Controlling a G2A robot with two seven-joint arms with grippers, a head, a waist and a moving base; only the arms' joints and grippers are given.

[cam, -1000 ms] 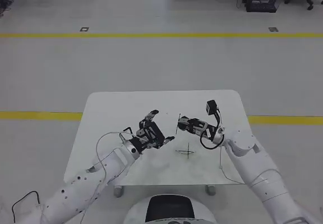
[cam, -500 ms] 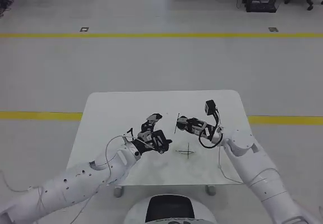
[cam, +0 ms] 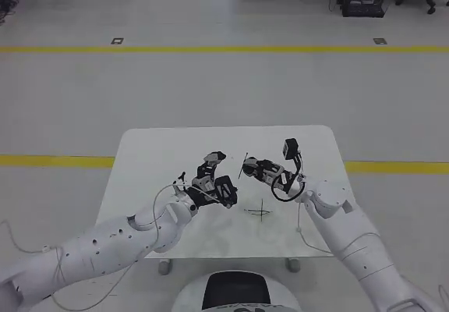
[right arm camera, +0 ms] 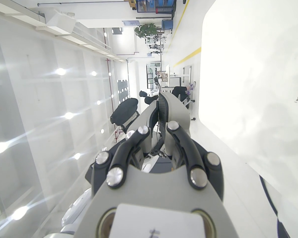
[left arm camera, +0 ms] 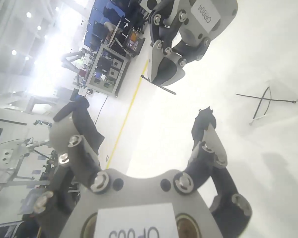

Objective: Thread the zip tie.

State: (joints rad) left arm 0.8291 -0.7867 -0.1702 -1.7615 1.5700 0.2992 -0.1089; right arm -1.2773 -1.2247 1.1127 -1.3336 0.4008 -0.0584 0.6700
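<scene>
The right end effector (left arm camera: 161, 80) was clenched on one zip tie (left arm camera: 168, 90), pinching it near the middle so that the head stuck out on one side of the closed fingers and the tail on the other. That grip probably left both ends free, which threading needs: the tail cannot enter the head if either is covered. The tie was held up in the air, off the surface (cam: 154, 156). It was beyond the crossed ties (left arm camera: 263, 99) as seen from the robot, and a little to their left.

The left end effector (left arm camera: 141, 110) was released, its fingers spread wide and gripping nothing. It hung in the air farther left of the crossed ties than the held tie, just short of that tie and facing it. My judgement is that it was placed there to take one free end and bend it round toward the other. No loop had been formed and the strap looked straight, so the threading itself was not yet begun.

By count there were two end effectors, one clenched and one released, and one zip tie in the air. The crossed ties looked like two, one straight and one bowed, though they were too thin for me to be sure of the number. They lay apart from both end effectors, probably as spares.
</scene>
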